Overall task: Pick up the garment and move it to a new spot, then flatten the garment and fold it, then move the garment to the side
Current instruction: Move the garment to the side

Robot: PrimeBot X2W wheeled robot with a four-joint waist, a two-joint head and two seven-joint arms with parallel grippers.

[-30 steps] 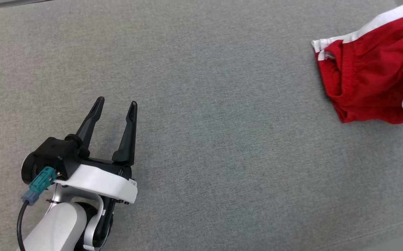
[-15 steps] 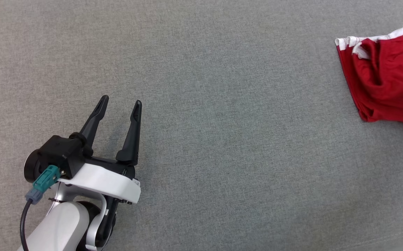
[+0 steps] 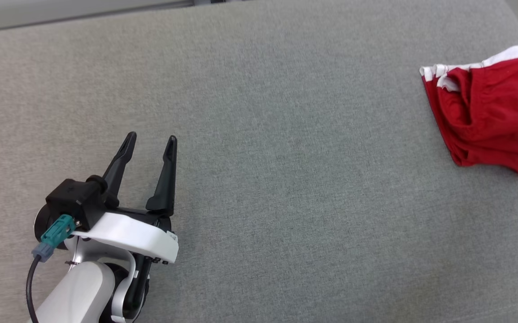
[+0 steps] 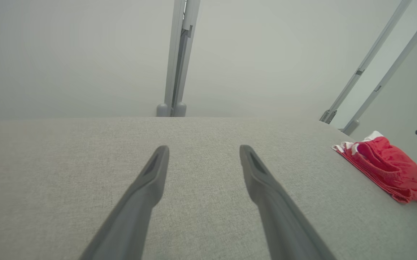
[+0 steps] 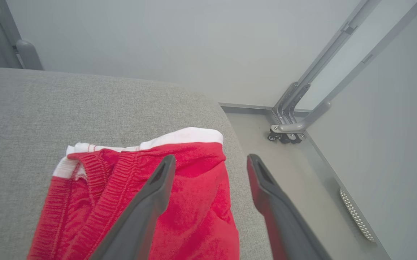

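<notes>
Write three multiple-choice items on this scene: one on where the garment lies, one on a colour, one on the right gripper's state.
1. In the head view, where on the grey surface does the garment lie?
A. in its middle
B. at its far right
C. at its near left corner

2. What colour is the garment's edge band?
A. white
B. blue
C. black

3. How does the right gripper stand?
A. shut on the garment
B. shut, empty
C. open, holding nothing

Key:
1 B: the cloth sits by the head view's right edge.
2 A: the band shows white against the red cloth.
3 C: in the right wrist view its jaws stand apart, pinching no cloth.
</notes>
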